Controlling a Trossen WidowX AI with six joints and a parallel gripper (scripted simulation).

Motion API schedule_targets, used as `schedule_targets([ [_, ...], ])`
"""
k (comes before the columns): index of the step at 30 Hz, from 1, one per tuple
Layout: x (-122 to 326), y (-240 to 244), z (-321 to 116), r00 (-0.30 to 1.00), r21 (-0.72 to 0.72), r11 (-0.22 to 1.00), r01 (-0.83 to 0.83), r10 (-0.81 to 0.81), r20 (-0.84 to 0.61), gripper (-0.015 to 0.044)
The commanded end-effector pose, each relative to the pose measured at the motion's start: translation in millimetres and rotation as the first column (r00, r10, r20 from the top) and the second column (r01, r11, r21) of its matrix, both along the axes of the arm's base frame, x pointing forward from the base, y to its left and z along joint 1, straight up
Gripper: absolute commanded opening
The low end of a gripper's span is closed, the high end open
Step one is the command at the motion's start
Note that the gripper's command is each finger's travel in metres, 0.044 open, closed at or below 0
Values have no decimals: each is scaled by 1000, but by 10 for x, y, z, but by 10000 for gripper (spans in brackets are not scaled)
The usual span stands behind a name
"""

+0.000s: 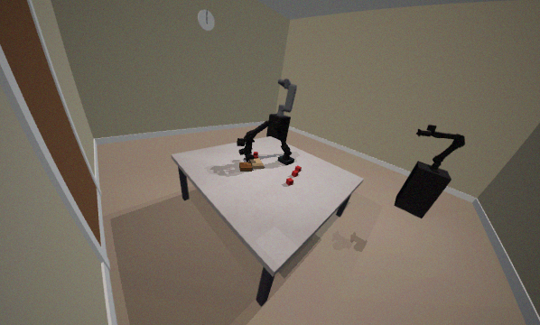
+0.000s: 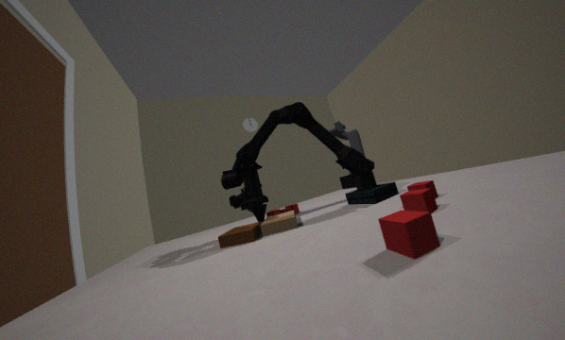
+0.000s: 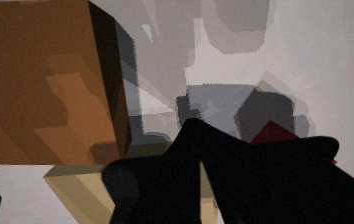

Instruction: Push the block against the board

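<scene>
The square orange-brown block (image 1: 246, 167) (image 2: 240, 234) (image 3: 18, 100) lies flat on the table beside the tan board (image 1: 257, 164) (image 2: 281, 225) (image 3: 87, 192). In the wrist view the block reaches farther left than the board, and the board reaches farther right. I cannot tell whether their facing sides touch fully. My gripper (image 1: 249, 160) (image 2: 262, 220) (image 3: 191, 122) is shut and empty. Its tips point down, low on the far side of the two parts near their seam, to the right of the block in the wrist view. The fingers hide part of the board.
A red cube (image 1: 256, 154) (image 3: 272, 133) lies just behind the board, partly hidden by the fingers in the wrist view. Several more red cubes, one nearest the exterior camera (image 1: 289, 181) (image 2: 409, 233), stand to the right. The arm's base (image 1: 286, 160) (image 2: 372, 194) stands behind them.
</scene>
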State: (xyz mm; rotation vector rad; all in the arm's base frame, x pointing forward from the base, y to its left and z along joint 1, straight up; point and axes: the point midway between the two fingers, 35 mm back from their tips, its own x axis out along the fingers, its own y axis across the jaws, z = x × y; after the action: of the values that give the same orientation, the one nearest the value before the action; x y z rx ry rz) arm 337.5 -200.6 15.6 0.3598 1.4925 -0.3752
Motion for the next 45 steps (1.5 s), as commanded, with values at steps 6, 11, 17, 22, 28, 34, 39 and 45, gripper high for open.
schedule_targets([
  [6,-131,62,-16,1000,1,1000,3,-3,-6,0],
  [11,-200,97,-18,1000,1,1000,3,-3,-7,0],
  [17,-281,141,-22,1000,2,1000,3,-3,-8,0],
  [22,-348,179,-25,1000,2,1000,3,-3,-8,0],
  [28,-373,194,-25,1000,2,1000,3,-3,-9,0],
  [34,-293,151,-18,1000,2,1000,3,-3,-8,0],
  [39,-219,112,-13,1000,2,1000,3,-3,-7,0],
  [45,-132,66,-9,1000,1,1000,3,-3,-6,0],
])
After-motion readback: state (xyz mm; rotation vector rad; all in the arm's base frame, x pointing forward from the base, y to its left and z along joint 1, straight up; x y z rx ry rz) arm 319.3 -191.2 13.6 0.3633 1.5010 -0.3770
